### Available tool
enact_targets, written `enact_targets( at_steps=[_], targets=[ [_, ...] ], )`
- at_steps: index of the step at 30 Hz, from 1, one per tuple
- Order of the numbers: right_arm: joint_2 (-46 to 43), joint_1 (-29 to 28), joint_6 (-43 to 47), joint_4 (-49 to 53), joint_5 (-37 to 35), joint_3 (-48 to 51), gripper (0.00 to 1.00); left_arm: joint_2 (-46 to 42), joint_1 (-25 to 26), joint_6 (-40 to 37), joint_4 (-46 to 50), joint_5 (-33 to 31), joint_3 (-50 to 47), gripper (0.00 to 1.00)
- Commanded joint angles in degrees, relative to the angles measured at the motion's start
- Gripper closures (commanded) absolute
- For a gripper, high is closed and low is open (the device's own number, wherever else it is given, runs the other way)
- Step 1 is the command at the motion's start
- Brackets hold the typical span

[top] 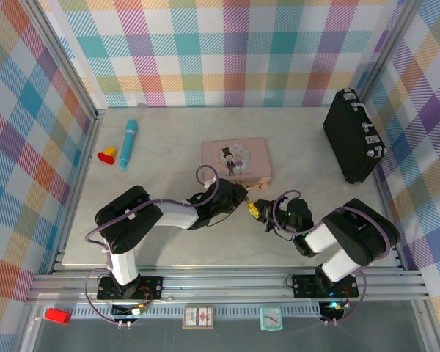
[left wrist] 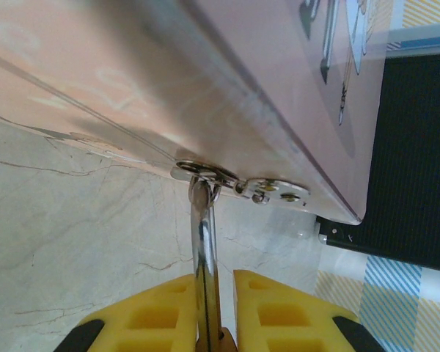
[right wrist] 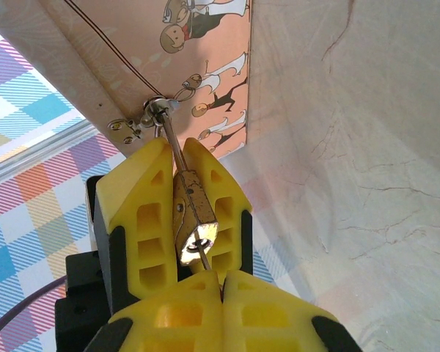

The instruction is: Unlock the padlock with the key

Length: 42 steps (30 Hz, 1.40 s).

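1. The table (top: 169,139) is a pale marbled surface enclosed by plaid walls.
2. The black case (top: 350,143) lies at the far right, well apart from the grippers.
3. The pink tin (top: 235,160) lies at the table centre, lid up. Its metal hasp (left wrist: 271,192) sits on the front edge, facing the arms.
4. The blue tube (top: 127,144) and the yellow-and-red blocks (top: 107,154) lie just beside each other at the far left.
5. The left gripper (left wrist: 215,293) reaches in from the left at the tin's near edge. Its yellow jaws are clamped on the padlock body, one finger on each flank.
6. The right gripper (right wrist: 220,293) faces it from the right. Its jaws are pressed together on the key.
7. The padlock (right wrist: 194,216) hangs off the tin's front. Its shackle (left wrist: 202,235) passes through the hasp ring, and its keyhole face points toward the right gripper.
8. The key (right wrist: 207,262) is a thin dark sliver. It runs from the seam between the right fingers to the keyhole, tip at the opening.
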<state>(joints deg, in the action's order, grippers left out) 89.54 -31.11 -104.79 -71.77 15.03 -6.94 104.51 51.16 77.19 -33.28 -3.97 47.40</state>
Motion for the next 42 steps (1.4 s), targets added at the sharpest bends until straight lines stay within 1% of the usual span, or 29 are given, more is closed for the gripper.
enact_targets(
  at_steps=[1, 20, 29, 35, 42],
  targets=[
    [1.25, 0.0, -0.76, -2.54, -2.99, -0.44, 1.0, -3.52, 1.4, 3.32, -8.37, 3.7, 0.06, 1.0],
    [2.72, 0.12, -1.33, -4.96, -3.78, -0.09, 1.0, -3.4, 1.4, 3.41, -8.64, 3.53, -0.11, 1.0],
    [0.32, 0.13, -0.68, -1.38, -4.21, 0.78, 1.0, -2.51, 1.4, 2.31, -7.58, 2.56, 0.32, 1.0],
    [1.99, 0.1, -0.85, -4.02, -3.95, 0.06, 1.0, -2.4, 1.41, 2.15, -7.09, 2.74, 0.58, 1.0],
    [1.31, 0.01, -0.74, -3.38, -4.04, 0.43, 1.0, -2.21, 1.4, 1.99, -6.63, 2.7, 0.84, 1.0]
  ],
)
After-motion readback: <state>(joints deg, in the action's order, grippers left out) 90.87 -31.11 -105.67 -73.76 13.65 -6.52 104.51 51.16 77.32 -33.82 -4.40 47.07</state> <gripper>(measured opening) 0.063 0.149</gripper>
